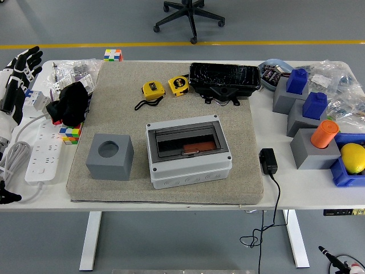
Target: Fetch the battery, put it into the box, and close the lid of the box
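A grey electrical box [189, 165] sits in the middle of the beige mat [120, 85], its smoky transparent lid [185, 140] lying flat over it. Through the lid shows an orange-brown battery [198, 150] inside the box. My left hand [19, 73] is at the far left edge, above the power strip, fingers spread and upright, holding nothing, well away from the box. Only a sliver of my right hand [336, 264] shows in the bottom right corner, below the table's edge.
On the mat are a grey cube with a round hole [110, 156], two yellow tape measures [153, 89] and a black case [224, 76]. A power strip [43, 147], black cloth [71, 103] and bags lie left. Grey blocks, an orange cylinder [324, 133] and a black adapter [268, 161] stand right.
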